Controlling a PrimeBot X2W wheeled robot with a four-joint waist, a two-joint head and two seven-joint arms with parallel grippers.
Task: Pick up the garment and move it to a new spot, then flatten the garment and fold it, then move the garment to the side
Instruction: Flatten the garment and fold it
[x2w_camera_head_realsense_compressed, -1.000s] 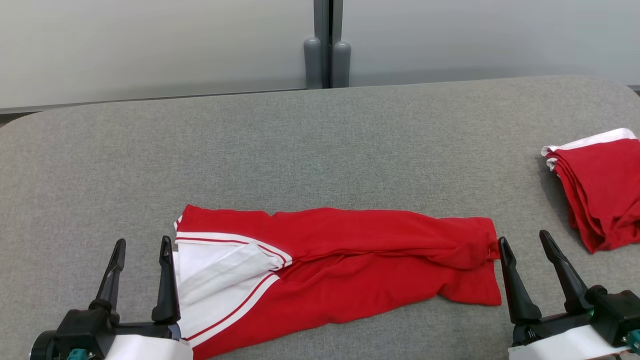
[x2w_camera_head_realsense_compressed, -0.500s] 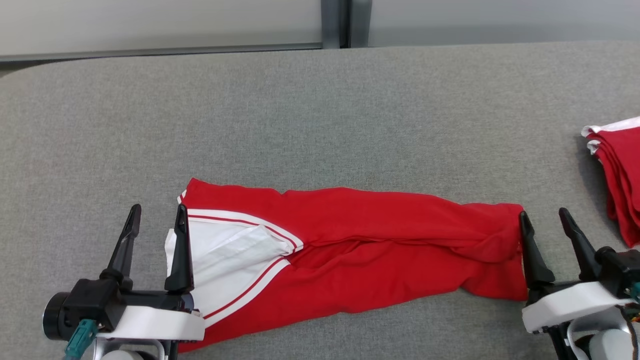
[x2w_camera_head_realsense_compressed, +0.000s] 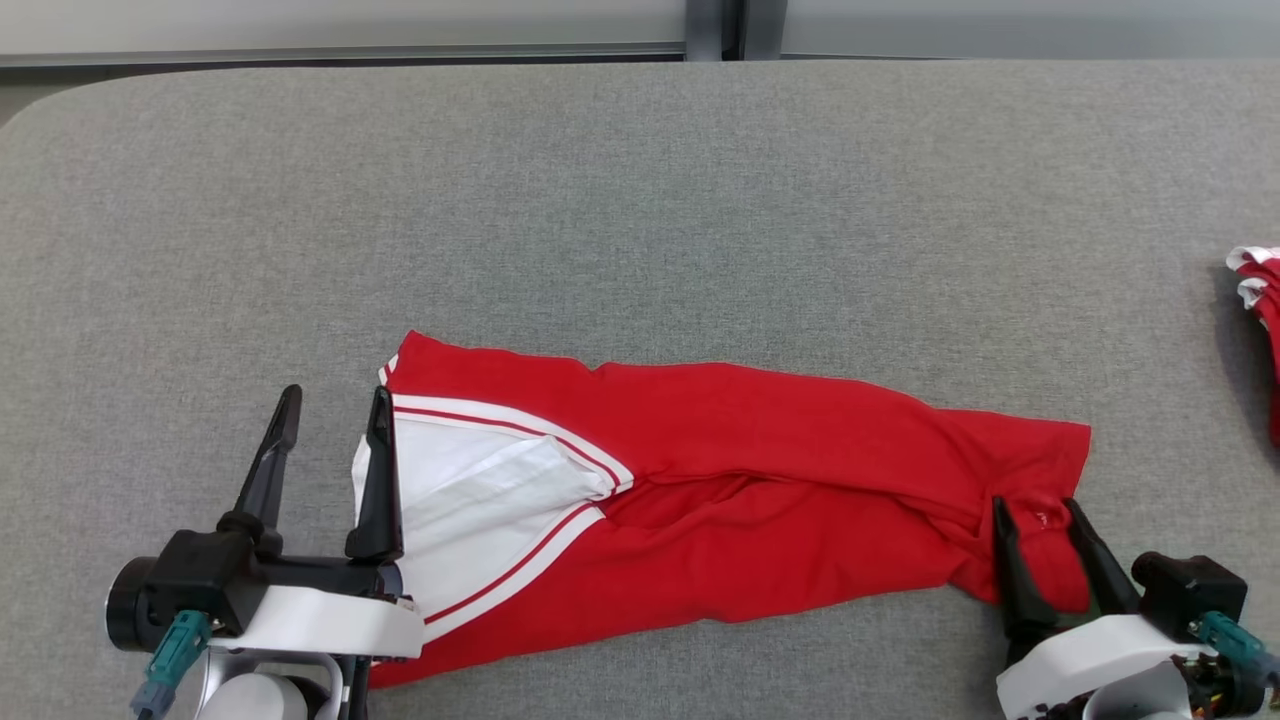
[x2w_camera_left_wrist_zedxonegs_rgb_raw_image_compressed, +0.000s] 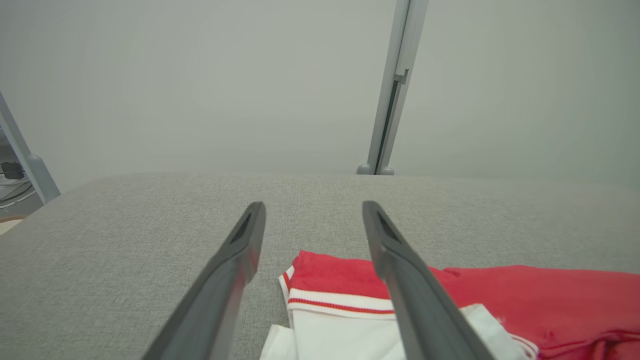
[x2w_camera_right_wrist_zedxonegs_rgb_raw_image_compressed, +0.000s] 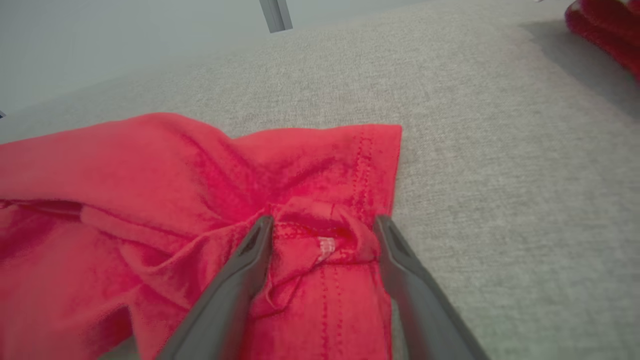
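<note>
One garment (x2w_camera_head_realsense_compressed: 760, 470): you see its long axis left–right, white end (x2w_camera_head_realsense_compressed: 470, 500) leftward | left gripper (x2w_camera_head_realsense_compressed: 335, 395) spread, empty | right gripper (x2w_camera_head_realsense_compressed: 1033, 503) spread, straddling hem (x2w_camera_right_wrist_zedxonegs_rgb_raw_image_compressed: 320, 240).

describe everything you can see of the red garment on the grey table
The garment is soft red knit cloth with a white panel edged in red stripes at its left end. It lies stretched long and rumpled on the grey table. The open right claw straddles its bunched right hem; the open left claw sits at the white end, contact unclear.
</note>
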